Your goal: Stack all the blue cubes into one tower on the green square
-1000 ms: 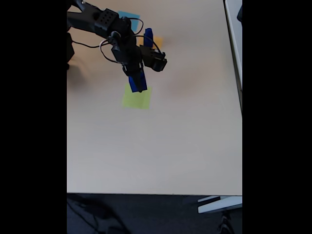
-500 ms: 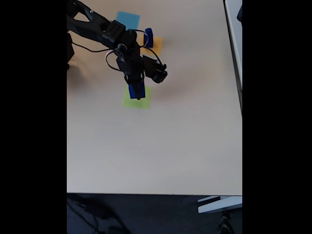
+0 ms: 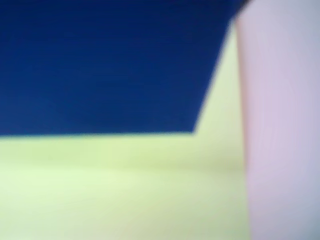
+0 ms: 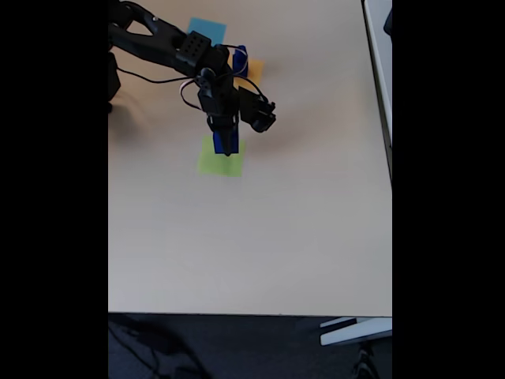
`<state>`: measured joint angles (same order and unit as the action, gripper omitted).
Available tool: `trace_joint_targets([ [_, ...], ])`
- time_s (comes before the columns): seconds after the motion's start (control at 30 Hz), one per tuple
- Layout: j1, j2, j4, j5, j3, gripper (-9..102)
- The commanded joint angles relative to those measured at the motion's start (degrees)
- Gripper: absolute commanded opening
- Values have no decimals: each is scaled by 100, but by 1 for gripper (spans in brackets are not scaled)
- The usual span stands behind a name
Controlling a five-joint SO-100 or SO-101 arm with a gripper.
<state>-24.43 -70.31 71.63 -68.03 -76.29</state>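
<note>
In the fixed view my gripper [image 4: 226, 146] points down over the upper edge of the green square [image 4: 215, 164], shut on a dark blue cube [image 4: 218, 144]. That cube sits low on or just above the green paper; I cannot tell whether it touches. In the wrist view the cube [image 3: 110, 65] is a blurred dark blue face across the upper left, with the green square [image 3: 125, 185] right below it. A second blue cube [image 4: 241, 57] stands behind the arm on the orange square [image 4: 254, 71], partly hidden by a wire.
A light-blue paper square [image 4: 207, 30] lies at the back near the arm's base. The beige table [image 4: 300, 221] runs bare to the right and toward its front edge [image 4: 252, 314]. In the wrist view the tabletop [image 3: 285, 125] shows at the right.
The gripper has come down with the blue cube and turned more upright over the green square. The arm has shifted slightly right, uncovering the light-blue square.
</note>
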Motion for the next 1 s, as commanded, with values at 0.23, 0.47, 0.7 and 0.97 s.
trace_joint_targets([
  [0.23,-105,-18,141,167,466,0],
  [0.47,9,141,62,-79,448,0],
  [0.7,62,193,-167,-185,185,0],
  [0.97,44,325,-308,-246,53,0],
])
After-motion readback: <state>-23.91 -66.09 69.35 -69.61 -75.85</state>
